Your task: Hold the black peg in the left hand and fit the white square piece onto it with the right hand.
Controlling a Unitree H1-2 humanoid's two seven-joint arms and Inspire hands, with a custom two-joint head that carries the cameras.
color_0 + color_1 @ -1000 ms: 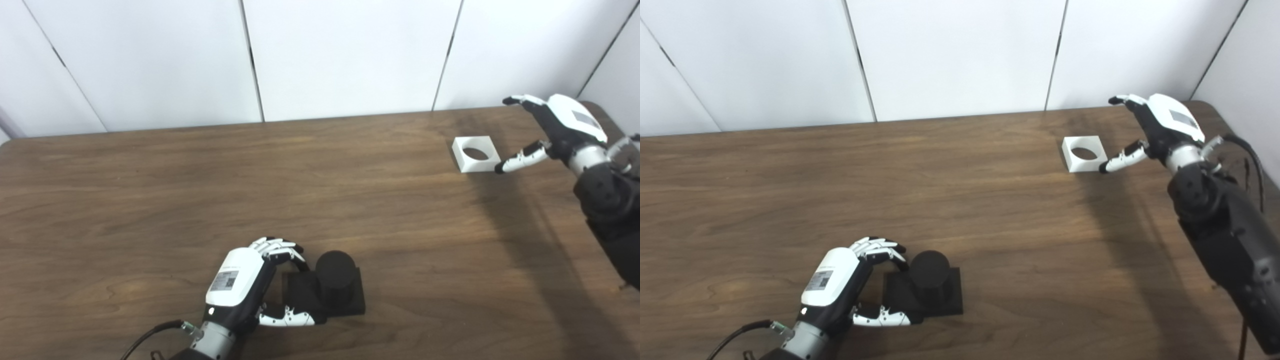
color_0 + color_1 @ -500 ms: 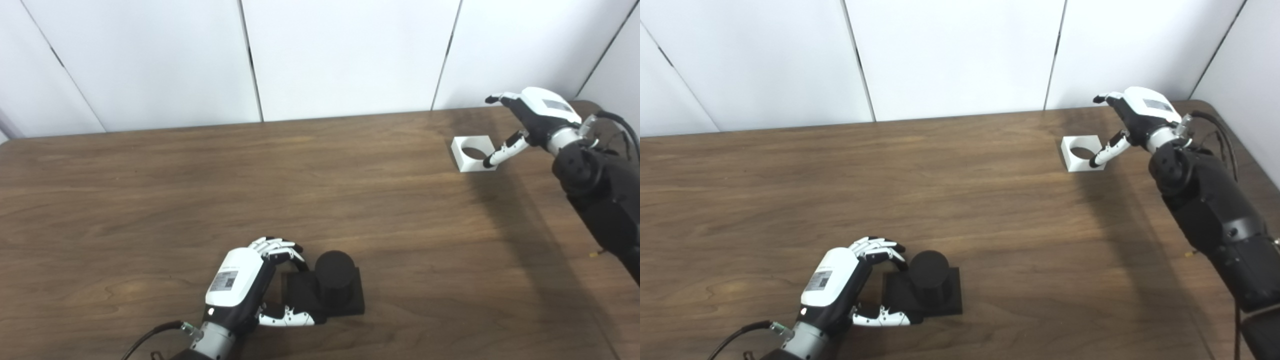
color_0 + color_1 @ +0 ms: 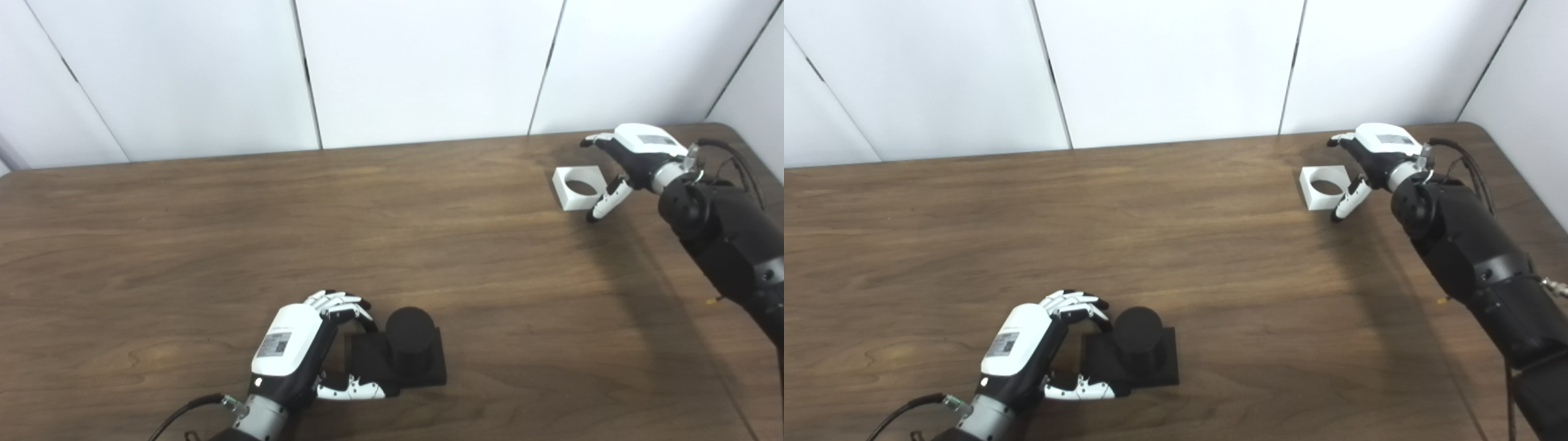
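The black peg [image 3: 410, 343] is a short black cylinder on a black square base, standing near the table's front edge. My left hand [image 3: 300, 340] is closed on the left side of the base, fingers over its far corner and thumb along its near edge. The white square piece [image 3: 573, 202], with a round hole, lies flat at the far right of the table. My right hand [image 3: 634, 156] is open just right of the piece. Its fingers reach past the far side and its thumb hangs by the near right corner. It does not grip the piece.
The brown wooden table [image 3: 184, 233] ends at white wall panels behind. The right forearm [image 3: 723, 245] stretches along the table's right side, and the table's far right corner lies just behind the right hand.
My right hand has moved left and down toward the white piece, and its thumb has swung down beside the near right corner. My left hand and the peg have not moved.
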